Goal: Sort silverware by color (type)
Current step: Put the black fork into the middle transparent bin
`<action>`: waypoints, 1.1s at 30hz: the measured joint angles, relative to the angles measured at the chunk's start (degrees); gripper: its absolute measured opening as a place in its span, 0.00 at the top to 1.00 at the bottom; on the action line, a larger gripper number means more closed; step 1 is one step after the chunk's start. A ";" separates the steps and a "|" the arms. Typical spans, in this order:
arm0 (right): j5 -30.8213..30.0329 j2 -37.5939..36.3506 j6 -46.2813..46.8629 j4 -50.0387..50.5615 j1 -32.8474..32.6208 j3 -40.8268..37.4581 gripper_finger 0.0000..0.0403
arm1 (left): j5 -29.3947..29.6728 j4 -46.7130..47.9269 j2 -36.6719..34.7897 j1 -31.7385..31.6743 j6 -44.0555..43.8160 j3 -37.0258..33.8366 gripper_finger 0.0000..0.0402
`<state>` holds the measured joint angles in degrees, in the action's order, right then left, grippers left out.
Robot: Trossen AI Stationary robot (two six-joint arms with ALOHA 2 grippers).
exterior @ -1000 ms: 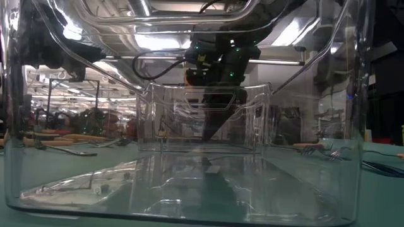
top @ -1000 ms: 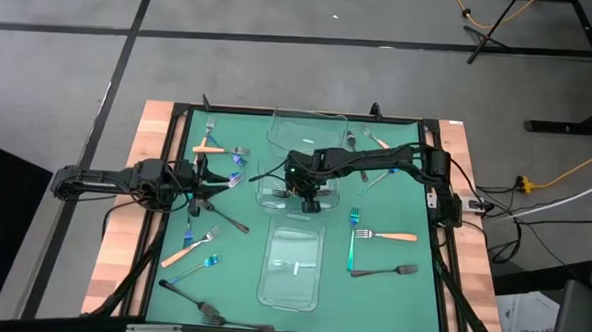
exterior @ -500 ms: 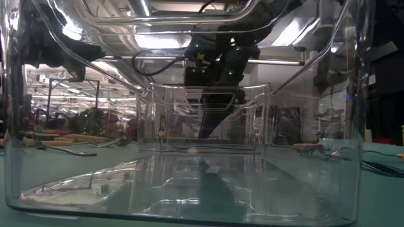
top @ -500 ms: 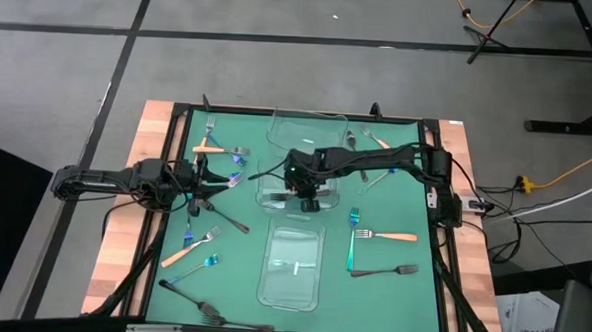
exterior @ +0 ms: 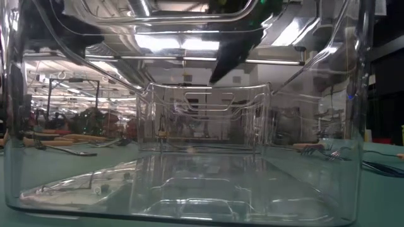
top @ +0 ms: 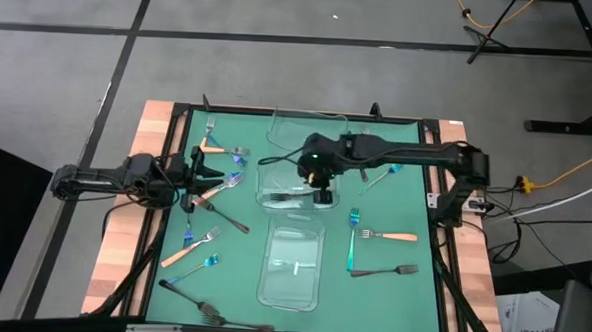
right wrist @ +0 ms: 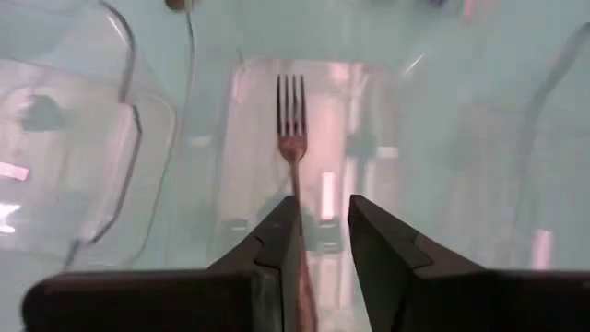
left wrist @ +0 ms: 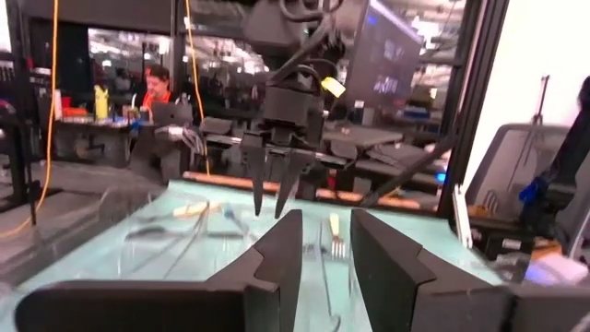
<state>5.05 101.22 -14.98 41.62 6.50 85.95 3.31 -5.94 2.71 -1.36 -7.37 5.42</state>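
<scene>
Right gripper point(top: 322, 197) fingers apart, empty, above middle container point(top: 287, 184); fork point(right wrist: 292, 129) lies straight below. Left gripper point(top: 198, 170) apart, rising. Lift clear before you swing.

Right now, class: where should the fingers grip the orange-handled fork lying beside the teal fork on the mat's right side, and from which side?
Take the orange-handled fork mid-handle, straight down from above, fingers closing across its width. It lies flat on the green mat, handle pointing away from the teal fork, with bare mat either side.
</scene>
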 joint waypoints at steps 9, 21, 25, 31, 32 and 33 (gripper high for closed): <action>-13.43 -11.15 2.77 5.04 -8.50 0.00 0.79 | -3.46 -0.32 12.42 0.02 0.00 9.97 0.78; -22.85 -20.57 14.52 15.95 -15.78 -3.78 0.79 | -10.34 29.91 36.96 0.06 -0.04 30.73 0.78; -23.53 -24.54 16.46 13.41 -15.91 -10.35 0.79 | -10.32 39.44 41.70 0.06 -0.03 35.56 0.78; -23.52 -29.84 19.62 8.52 -15.87 -19.53 0.79 | -10.00 47.81 46.35 1.12 -0.03 35.02 0.78; -23.50 -30.61 20.37 7.74 -15.87 -20.61 0.79 | -10.00 48.41 47.13 1.55 -0.05 34.39 0.78; -23.51 -31.27 20.89 7.40 -15.87 -21.57 0.79 | -9.97 49.13 47.93 1.98 -0.05 33.82 0.78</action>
<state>-18.46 69.95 5.91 49.02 -9.37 64.38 -6.66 43.19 50.63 0.62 -7.42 39.24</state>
